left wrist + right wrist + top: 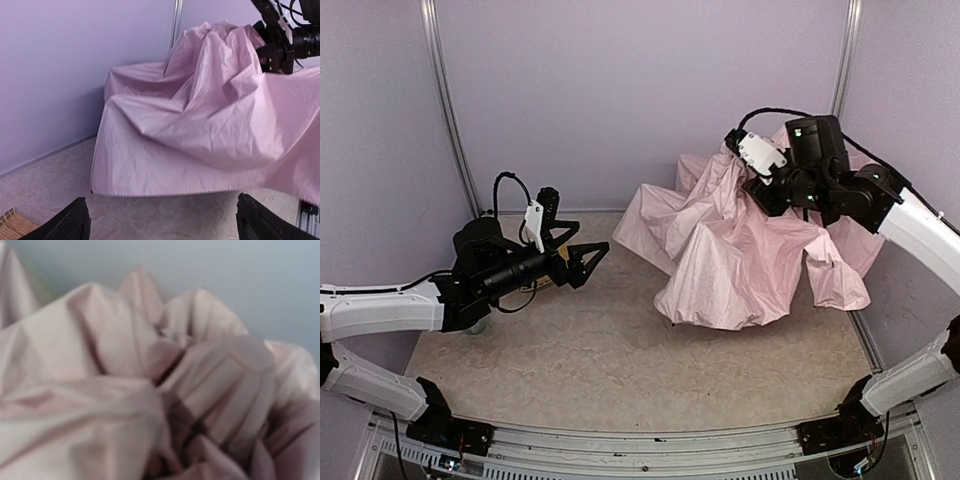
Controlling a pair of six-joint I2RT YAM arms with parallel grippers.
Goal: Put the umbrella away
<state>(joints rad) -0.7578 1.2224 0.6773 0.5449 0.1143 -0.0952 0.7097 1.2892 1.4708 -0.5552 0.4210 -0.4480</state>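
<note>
umbrella (pixel 740 255) | above far-right corner of surface (pixel 620 350) | likely light, limp, slippery; best taken at bunched crown | left gripper (pixel 588 265) fingers apart, empty | right gripper (pixel 767 190) at crown, fingers hidden, holding it up

The umbrella (pixel 740 250) hangs as a crumpled heap of pale pink fabric above the right rear part of the table (pixel 600 360), with its hem clear of the surface. The right gripper (pixel 738 145) sits at the heap's highest peak, its fingertips lost among the folds, holding the fabric up. The left gripper (pixel 578 250) hovers well apart to the left, its 2 black fingers spread and pointing toward the fabric.
</note>
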